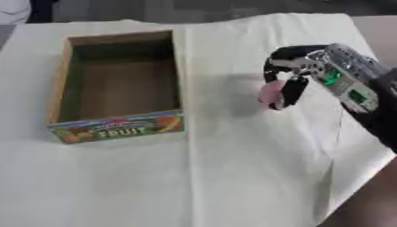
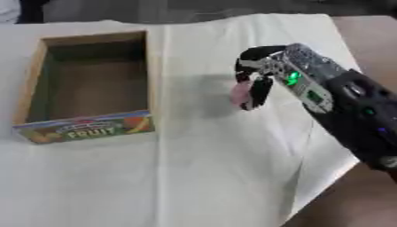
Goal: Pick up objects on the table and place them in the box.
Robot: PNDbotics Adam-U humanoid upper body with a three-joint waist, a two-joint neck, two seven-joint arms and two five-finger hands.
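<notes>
Mid-carry: right hand (image 1: pixel 288 84) clenched around pink object (image 1: pixel 270 93), above surface (image 1: pixel 232 177); next, leftward over box (image 1: pixel 60 88), release.

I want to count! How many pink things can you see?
1. The pink thing is held in the right hand, to the right of the box. The fingers may hide more.

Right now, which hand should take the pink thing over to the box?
Right. The right hand already has its fingers curled round the pink object, held to the right of the open box. The left hand shows in neither view.
</notes>
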